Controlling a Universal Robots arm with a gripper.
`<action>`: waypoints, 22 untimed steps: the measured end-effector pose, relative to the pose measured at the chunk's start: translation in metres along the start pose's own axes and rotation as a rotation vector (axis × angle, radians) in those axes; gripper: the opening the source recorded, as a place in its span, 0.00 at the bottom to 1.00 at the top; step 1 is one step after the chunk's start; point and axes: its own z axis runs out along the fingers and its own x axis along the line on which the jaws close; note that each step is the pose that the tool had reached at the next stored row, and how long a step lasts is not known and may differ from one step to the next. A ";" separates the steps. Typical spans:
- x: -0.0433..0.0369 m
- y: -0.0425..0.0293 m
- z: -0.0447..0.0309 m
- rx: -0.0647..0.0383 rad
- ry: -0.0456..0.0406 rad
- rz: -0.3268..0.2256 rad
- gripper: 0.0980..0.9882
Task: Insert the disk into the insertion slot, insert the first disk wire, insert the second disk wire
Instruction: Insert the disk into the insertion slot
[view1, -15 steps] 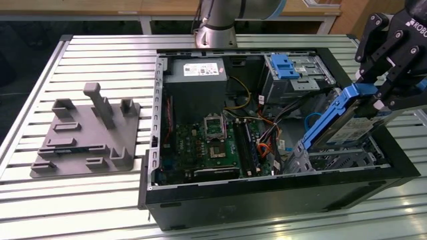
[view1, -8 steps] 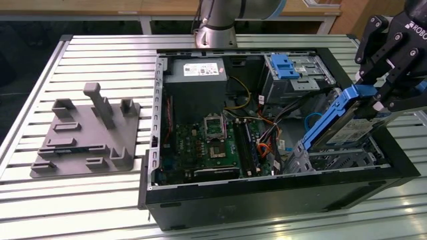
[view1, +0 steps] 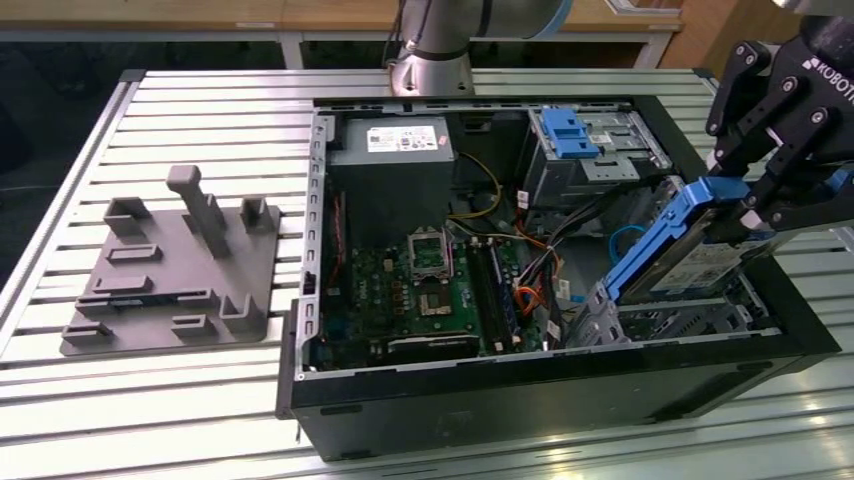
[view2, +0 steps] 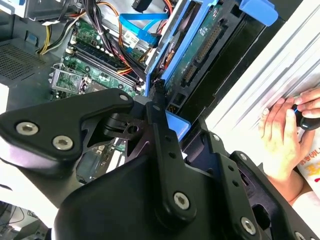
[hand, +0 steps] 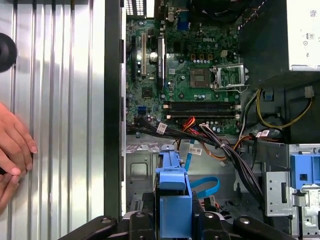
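1. Surface: a slatted metal table (view1: 187, 110) runs under everything. The arm's grey base (view1: 434, 55) stands at its far edge.
2. Exterior view's left: a grey moulded fixture (view1: 167, 275) with upright posts lies flat on the slats, close beside the case.
3. Middle: a black computer case (view1: 534, 400) lies open on its side. Inside are a green motherboard (view1: 427, 290), a power supply (view1: 394, 140) and loose cables (view1: 527, 270).
4. Far corner, exterior view's right: a grey cage with a blue latch (view1: 574, 135).
5. Near corner: the insertion slot (view1: 687, 322), silver and perforated. The disk (view1: 667, 250) stands tilted over it, lower end down at the bay, upper end raised.
6. The gripper (view1: 754, 205) has its jaws clenched on the disk's raised end.
7. First wrist view: a person's hand (hand: 12, 145) rests on the slats beside the case.
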 end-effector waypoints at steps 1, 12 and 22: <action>0.0001 -0.0001 0.0009 0.000 0.0000 0.000 0.30; 0.0010 -0.0012 0.0105 0.000 0.0000 0.000 0.30; 0.0022 -0.0021 0.0247 0.000 -0.0001 0.000 0.30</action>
